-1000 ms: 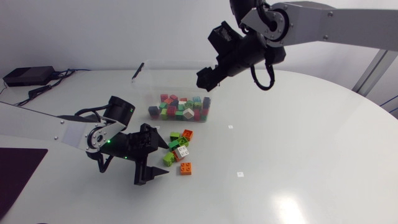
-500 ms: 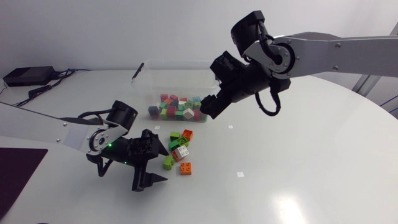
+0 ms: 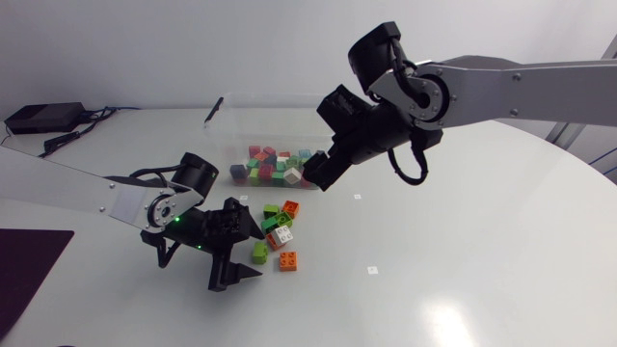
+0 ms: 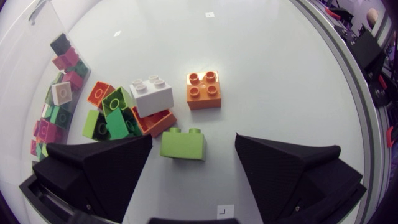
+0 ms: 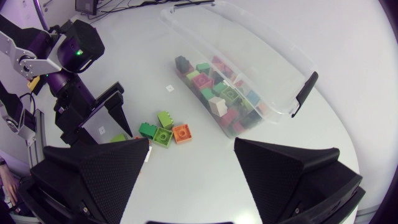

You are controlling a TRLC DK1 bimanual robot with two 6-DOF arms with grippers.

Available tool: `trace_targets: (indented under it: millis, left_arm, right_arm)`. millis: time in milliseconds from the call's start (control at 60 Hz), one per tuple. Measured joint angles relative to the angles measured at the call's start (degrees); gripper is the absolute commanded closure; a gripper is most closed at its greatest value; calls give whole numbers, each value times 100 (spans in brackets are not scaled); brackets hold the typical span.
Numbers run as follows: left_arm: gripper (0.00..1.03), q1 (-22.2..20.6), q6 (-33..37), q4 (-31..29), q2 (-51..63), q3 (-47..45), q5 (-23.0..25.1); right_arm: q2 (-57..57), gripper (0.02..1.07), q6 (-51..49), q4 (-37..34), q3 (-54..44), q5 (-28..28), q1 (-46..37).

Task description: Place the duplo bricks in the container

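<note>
**A:** Where does the left claw (image 4: 193,142) stand?

**B:** It is open, with a finger on either side of the lime brick (image 4: 183,144) and touching neither face. The brick lies on the table (image 4: 280,74), just beside the loose pile (image 4: 124,109) outside the container (image 5: 267,56).

**A:** What could spoil the grab?

**B:** The brick sits a little askew to the fingers, so closing may twist it or squeeze it out. The finger nearer the pile might also catch the reddish brick (image 4: 155,121) and drag its neighbours.

**A:** And the right claw (image 5: 191,146)?

**B:** It is spread wide too, with nothing in it, and hangs just beside the container. If both arms go there together, they may collide or knock its wall.
</note>
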Motion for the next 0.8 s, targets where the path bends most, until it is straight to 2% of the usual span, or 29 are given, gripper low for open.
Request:
trace_targets:
  millis: [200, 217, 350, 617, 800]
  left_arm:
    - [47, 0, -2, -39, 166, 33, 0]
    - [54, 0, -2, -39, 166, 33, 0]
    - [80, 0, -2, -42, 166, 33, 2]
    - [82, 20, -4, -87, 131, 35, 70]
    - [82, 343, -9, -278, -267, 33, 157]
  right_arm:
    - [0, 8, -39, 2, -201, 4, 208]
    - [0, 8, -48, 0, -232, 4, 238]
    - [0, 8, -437, -103, -579, -48, 529]
    - [0, 8, -1180, -396, -852, -367, 702]
    - [136, 8, -1655, -640, -896, -514, 866]
